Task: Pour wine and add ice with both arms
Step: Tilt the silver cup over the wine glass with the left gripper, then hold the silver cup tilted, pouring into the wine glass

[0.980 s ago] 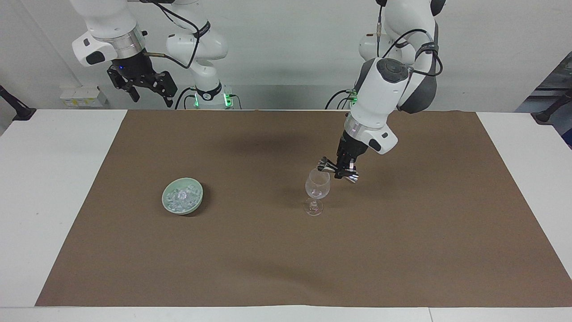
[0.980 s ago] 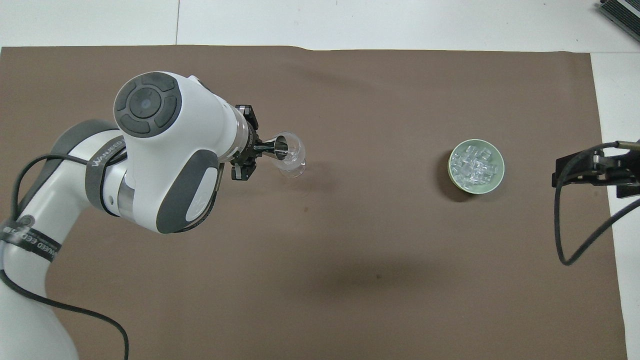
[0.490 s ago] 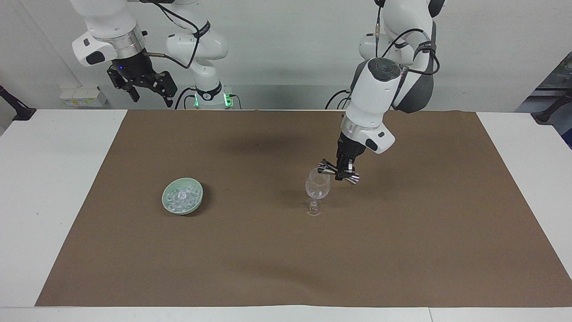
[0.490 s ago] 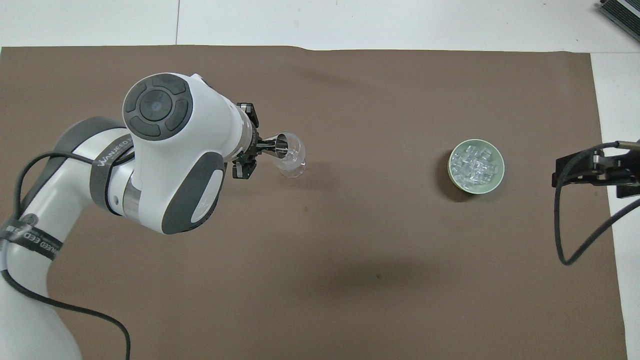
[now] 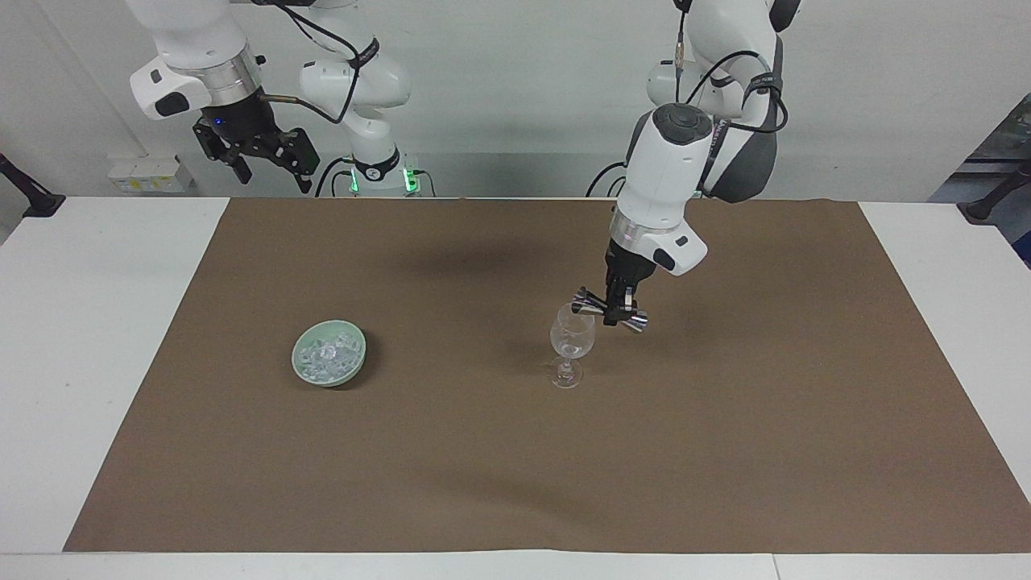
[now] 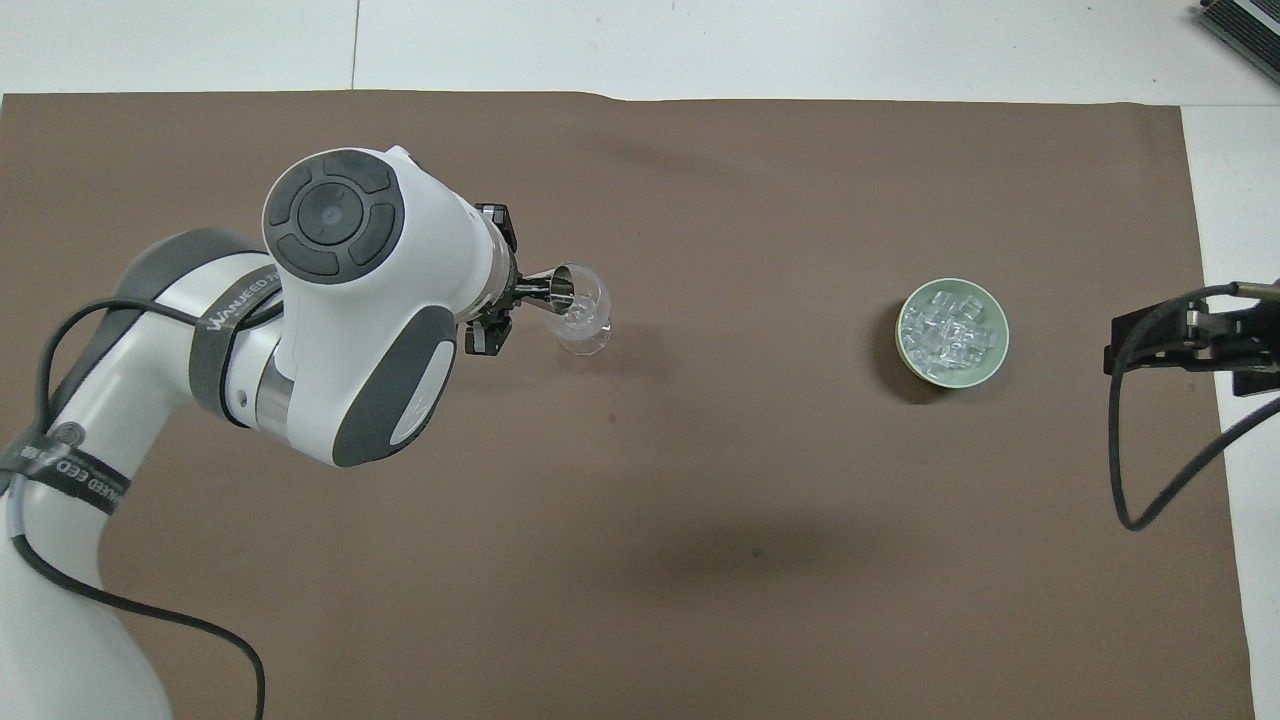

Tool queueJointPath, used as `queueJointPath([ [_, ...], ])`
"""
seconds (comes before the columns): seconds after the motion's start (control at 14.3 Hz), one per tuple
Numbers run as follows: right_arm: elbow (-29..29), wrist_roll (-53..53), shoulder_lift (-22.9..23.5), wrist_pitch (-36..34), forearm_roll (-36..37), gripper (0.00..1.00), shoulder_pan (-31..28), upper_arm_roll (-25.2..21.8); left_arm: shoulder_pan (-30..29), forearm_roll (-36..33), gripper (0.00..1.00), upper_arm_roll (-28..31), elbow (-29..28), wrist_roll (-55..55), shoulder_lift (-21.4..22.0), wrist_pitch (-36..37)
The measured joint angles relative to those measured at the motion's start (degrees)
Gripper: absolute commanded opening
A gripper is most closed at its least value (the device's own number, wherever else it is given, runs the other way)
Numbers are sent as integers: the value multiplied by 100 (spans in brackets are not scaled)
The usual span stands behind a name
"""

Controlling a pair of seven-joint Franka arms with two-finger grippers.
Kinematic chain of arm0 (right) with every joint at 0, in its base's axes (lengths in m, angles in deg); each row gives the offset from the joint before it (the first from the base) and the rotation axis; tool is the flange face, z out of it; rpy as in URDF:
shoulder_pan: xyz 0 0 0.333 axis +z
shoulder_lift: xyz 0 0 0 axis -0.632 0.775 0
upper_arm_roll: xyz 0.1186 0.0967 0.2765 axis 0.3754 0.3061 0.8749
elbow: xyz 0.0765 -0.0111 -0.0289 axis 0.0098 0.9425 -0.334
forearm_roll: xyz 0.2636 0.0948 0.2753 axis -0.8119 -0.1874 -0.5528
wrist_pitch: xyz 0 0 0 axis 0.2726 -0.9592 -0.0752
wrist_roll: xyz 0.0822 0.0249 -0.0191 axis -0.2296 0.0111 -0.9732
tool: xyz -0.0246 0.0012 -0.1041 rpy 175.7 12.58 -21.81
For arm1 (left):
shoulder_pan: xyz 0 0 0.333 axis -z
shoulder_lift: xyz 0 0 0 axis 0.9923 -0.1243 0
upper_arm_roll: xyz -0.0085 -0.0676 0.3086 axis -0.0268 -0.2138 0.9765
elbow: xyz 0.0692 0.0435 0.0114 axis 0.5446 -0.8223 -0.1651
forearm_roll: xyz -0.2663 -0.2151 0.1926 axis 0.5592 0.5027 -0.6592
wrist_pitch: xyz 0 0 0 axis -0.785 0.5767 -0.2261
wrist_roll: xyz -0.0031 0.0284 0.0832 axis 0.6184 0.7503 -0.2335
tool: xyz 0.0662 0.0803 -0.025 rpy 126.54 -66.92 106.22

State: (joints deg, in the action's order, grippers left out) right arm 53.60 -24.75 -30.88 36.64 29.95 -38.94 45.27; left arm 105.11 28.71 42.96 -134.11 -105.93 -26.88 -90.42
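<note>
Left gripper (image 5: 619, 309) tips jigger (image 5: 592, 305) — glass (image 5: 571, 338), ice (image 5: 326, 358)

White worktop (image 5: 97, 338), brown mat (image 5: 515, 467) spread over most of it, clear stemmed glass (image 5: 570, 348) standing on the mat just below the left gripper (image 5: 616, 308), green bowl (image 5: 329, 353) of ice (image 5: 326, 354) well apart from that gripper, toward the right arm's end

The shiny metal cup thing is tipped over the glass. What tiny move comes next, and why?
Probably the left gripper, shut on the silver double-ended measuring cup, tips it a little further to empty it: its mouth lies over the clear stemmed wine glass. Ice cubes wait in the green bowl.
</note>
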Motion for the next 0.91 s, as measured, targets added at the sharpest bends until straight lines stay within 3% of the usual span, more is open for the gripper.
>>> queueJointPath([
  [0.91, 0, 0, 0, 0, 0, 100, 0, 0, 108, -448, 0, -2, 103, -7, -2, 88],
])
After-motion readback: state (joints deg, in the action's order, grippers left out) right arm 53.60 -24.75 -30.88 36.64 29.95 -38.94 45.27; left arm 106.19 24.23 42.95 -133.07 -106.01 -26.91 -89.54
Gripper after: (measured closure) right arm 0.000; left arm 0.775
